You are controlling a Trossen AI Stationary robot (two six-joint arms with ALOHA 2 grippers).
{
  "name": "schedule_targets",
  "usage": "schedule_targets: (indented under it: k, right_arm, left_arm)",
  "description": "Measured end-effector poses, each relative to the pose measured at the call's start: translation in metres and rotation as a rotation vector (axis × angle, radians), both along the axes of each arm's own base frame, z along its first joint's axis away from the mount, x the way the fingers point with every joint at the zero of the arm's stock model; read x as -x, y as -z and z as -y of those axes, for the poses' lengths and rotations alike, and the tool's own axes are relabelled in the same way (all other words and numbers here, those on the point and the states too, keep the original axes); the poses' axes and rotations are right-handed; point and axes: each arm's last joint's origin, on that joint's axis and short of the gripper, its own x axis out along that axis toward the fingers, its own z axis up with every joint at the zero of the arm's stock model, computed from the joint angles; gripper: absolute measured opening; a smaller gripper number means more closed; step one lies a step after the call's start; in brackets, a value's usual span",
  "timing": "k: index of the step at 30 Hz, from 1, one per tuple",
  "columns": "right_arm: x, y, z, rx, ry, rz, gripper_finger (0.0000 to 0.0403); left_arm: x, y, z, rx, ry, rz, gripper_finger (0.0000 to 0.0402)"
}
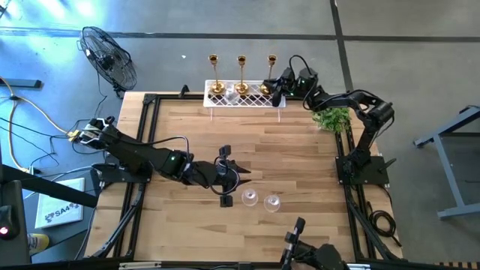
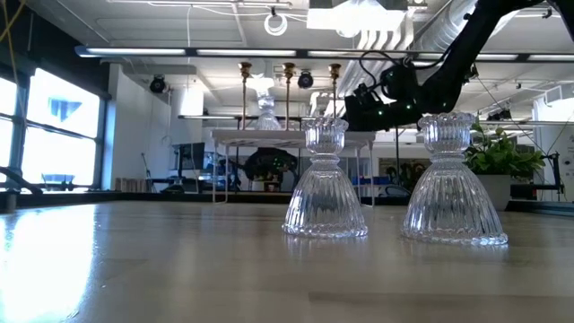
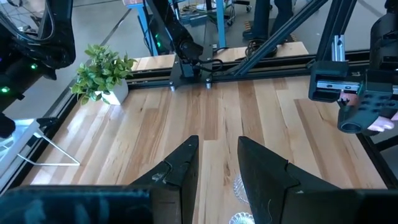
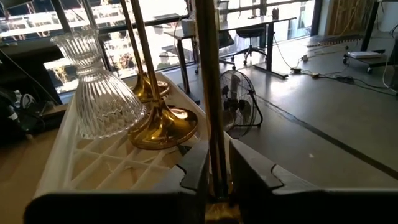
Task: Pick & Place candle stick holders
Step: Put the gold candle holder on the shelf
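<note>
Glass candle stick holders [image 1: 260, 200] – two stand near; one glass and three gold holders [image 1: 241, 75] remain on the far white lattice rack [image 1: 247, 101]. Right gripper [image 4: 211, 169] pinches the rightmost gold stem [image 4: 208, 93]; left gripper [image 3: 219, 163] – parted, empty.

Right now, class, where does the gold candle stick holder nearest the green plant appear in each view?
High view: the slim shiny gold candle stick holder stands rightmost on the white lattice rack, top centre.
Low view: rightmost gold stem, far centre.
Left wrist view: not in it.
Right wrist view: centre, in the right pincer.
Shared landmark: the rack.
</note>
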Motion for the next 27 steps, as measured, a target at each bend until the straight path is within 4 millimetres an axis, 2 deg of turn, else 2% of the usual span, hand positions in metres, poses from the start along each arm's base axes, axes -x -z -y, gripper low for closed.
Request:
schedule_targets:
  k: [18, 27]
  right_arm:
    - [-0.0002, 0.0007, -0.0001, -0.001, -0.007, 0.003, 0.0188]
    - [-0.0045, -0.0035, -0.0051, 0.037, -0.034, 0.005, 0.0213]
  left_arm:
    - [0.0005, 0.0013, 0.0003, 0.002, 0.018, -0.016, 0.0108]
    - [0.0009, 0.0023, 0.0003, 0.011, 0.018, -0.027, 0.0108]
